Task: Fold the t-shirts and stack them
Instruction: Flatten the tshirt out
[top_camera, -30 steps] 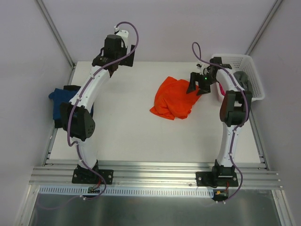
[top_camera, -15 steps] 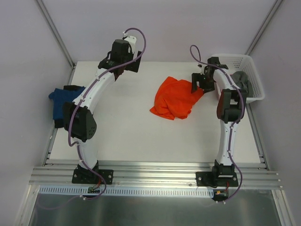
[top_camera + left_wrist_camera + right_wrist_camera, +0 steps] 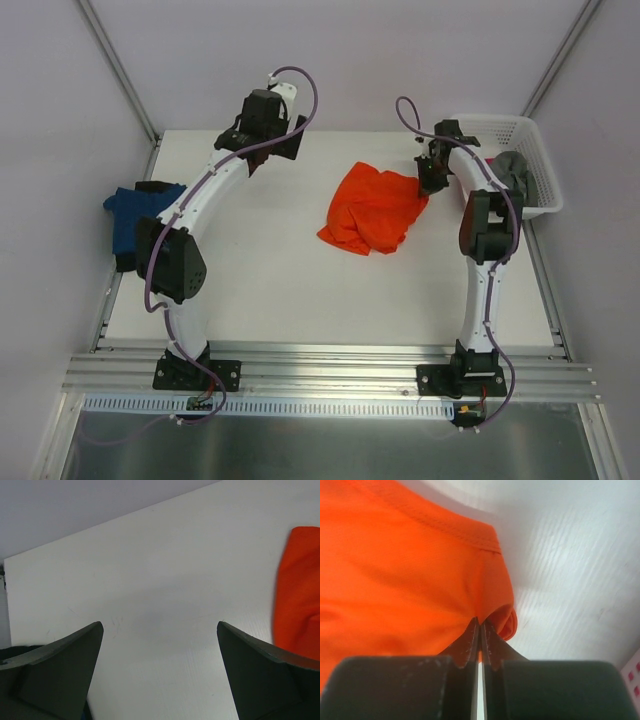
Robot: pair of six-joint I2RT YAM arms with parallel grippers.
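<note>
White table [image 3: 300,290] fills the work area, with both arms bolted at its near edge.

Orange t-shirt [image 3: 370,210]: a loose, crumpled heap on the table, right of centre and toward the far side, not folded. Its right far corner is pulled out toward the right arm. The left wrist view catches one edge of it [image 3: 300,580] at the right of the frame.

Basket [image 3: 500,120]: white plastic lattice, at the far right corner of the table, just right of the right arm. A grey t-shirt [image 3: 515,168] lies inside it.

Blue t-shirt [image 3: 128,210]: bunched at the left edge of the table, partly hanging past it. A dark cloth [image 3: 124,262] shows beside and beneath it, part hidden by the left arm; cannot tell what it is.

Left gripper [image 3: 272,152]: at the far side, left of the orange t-shirt and well apart from it. The wrist view has the fingers spread wide over bare table [image 3: 159,625], nothing between them.

Right gripper [image 3: 428,180]: low, at the right far corner of the orange t-shirt. In the wrist view the tips are pressed together [image 3: 480,625], pinching a fold of orange cloth [image 3: 395,570] just below the stitched hem.
</note>
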